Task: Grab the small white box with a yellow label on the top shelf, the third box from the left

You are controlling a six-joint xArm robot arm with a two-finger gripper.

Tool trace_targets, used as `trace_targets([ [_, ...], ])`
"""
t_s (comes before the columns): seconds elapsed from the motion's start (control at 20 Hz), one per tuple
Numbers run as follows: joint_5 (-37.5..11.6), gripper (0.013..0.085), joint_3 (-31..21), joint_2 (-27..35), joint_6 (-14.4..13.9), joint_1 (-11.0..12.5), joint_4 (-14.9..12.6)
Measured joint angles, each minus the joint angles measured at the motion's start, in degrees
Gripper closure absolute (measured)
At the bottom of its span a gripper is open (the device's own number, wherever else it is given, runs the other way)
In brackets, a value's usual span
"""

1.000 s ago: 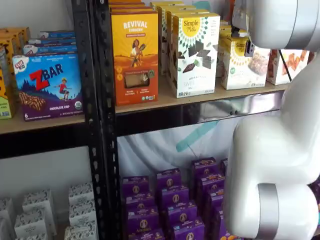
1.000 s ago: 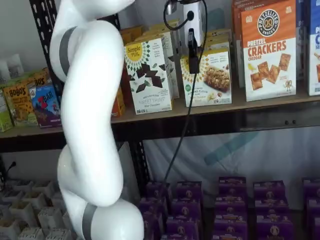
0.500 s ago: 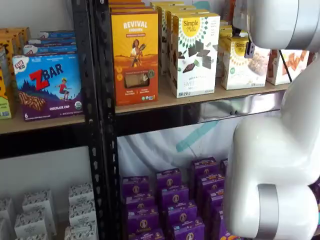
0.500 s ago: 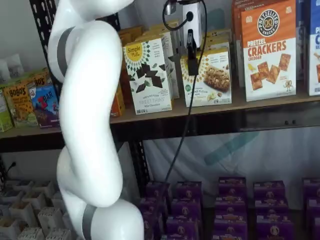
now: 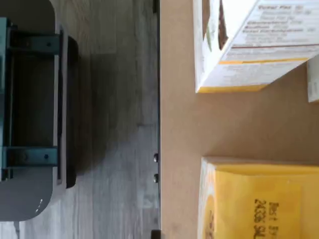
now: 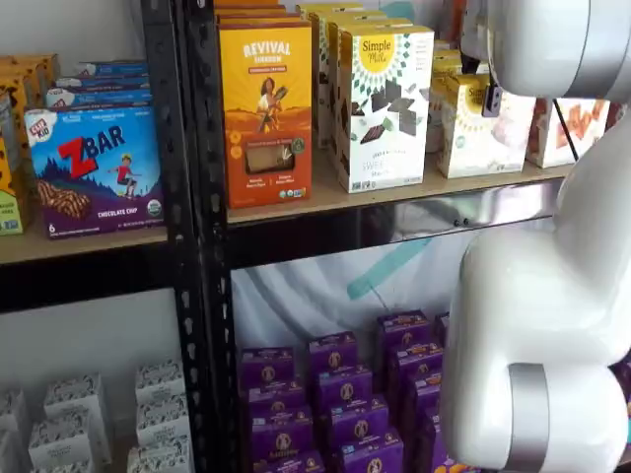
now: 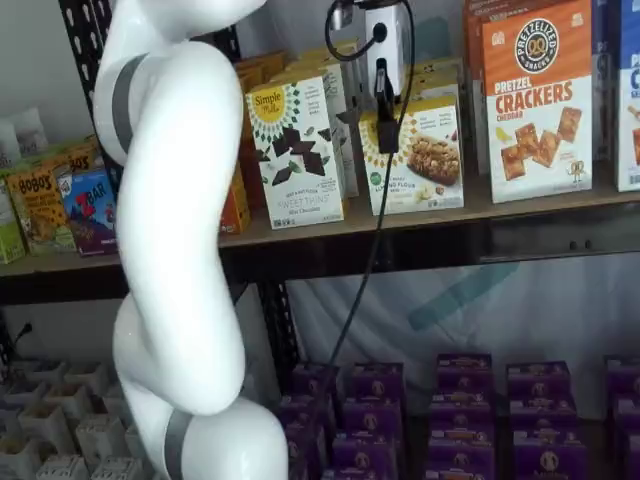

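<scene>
My gripper (image 7: 384,118) shows one black finger side-on at the upper centre, over the short cream-white carton with a yellow round logo (image 7: 418,157); I cannot tell its gap. Light, crushable cardboard, I judge: pinch the broad front and back gently.

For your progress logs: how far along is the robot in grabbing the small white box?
Done: the fingers hang at the small white box, right at its front. In hand: the grip itself; only one black finger shows, so closure is unclear. Left: lifting the box, which sits on the top shelf.
</scene>
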State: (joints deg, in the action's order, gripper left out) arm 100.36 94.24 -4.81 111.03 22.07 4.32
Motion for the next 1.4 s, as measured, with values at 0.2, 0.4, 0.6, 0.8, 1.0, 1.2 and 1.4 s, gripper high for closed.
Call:
trace_targets([
  [0.2,-0.28,0.037,-0.51,-0.29,0.1,0.14,0.15],
  [0.4,-1.28,0.041,-1.28,-0.8,0.56,0.8,1.37],
  [0.6,-1.28,0.049,-1.2,-0.77,0.96,1.3,1.99],
  [0.8,-0.67,0.053,-0.68,-0.45,1.16,1.52,2.0],
  [1.0,-0.58,0.053,-0.55,-0.38,1.5,1.95,2.34],
  [1.2,-0.24,0.065,-0.34,-0.27,1.75,2.26,2.64],
  [1.4,0.26,0.065,-0.07,-0.18,1.85,2.38,2.63],
])
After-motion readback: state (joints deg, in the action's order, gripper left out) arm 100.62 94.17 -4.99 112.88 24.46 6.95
